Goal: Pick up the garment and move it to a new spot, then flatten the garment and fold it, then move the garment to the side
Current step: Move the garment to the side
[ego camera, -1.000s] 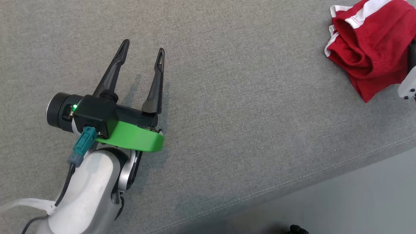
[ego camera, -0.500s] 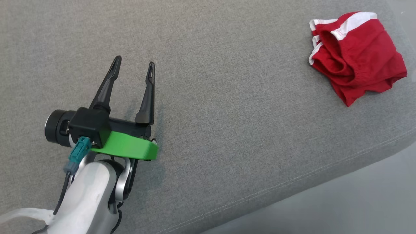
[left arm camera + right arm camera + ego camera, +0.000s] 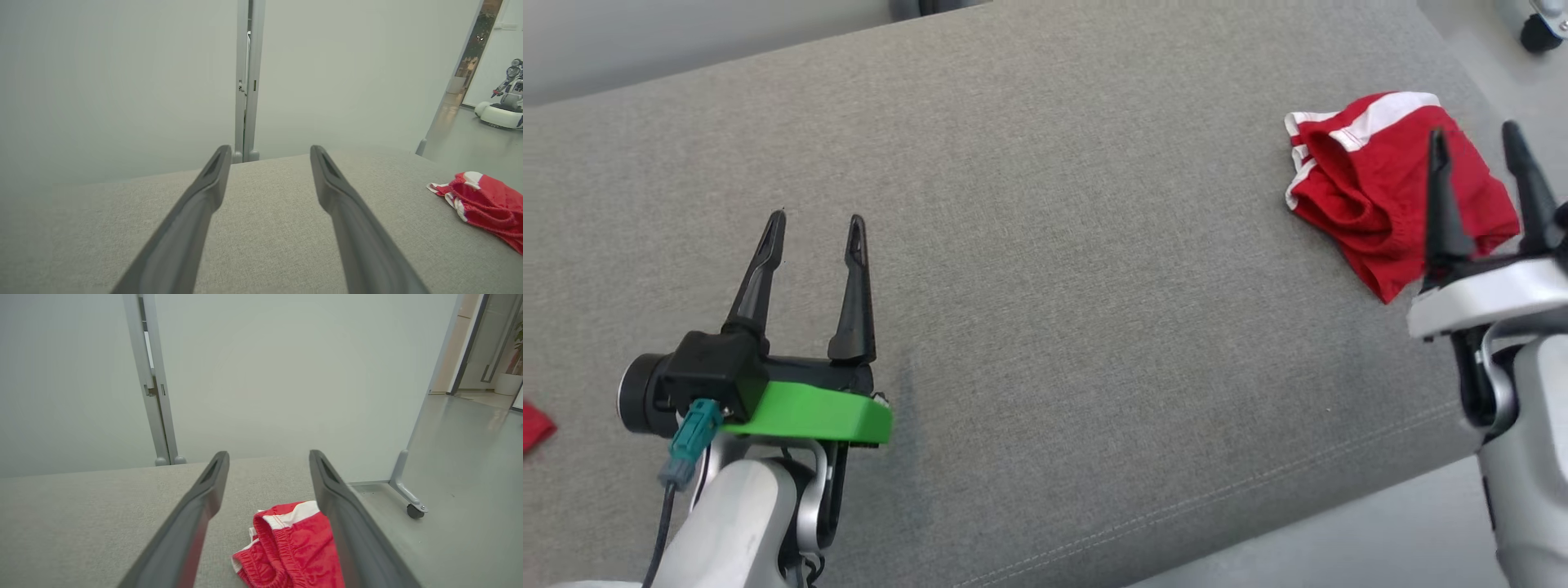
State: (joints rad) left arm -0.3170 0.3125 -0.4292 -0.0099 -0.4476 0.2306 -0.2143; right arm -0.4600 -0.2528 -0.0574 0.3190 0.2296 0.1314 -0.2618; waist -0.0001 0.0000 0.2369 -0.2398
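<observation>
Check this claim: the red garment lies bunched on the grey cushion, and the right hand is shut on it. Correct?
No. The red garment lies bunched on the grey cushion, but the right hand is open, as the right wrist view shows.

surface: grey fabric-covered counter | on it: crumpled red-and-white garment, far right | red scrap, left edge

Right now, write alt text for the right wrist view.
A crumpled red garment with white trim lies on a grey padded surface, seen between the two dark fingers of the open right tool. Behind stands a pale partition on castors.
</observation>
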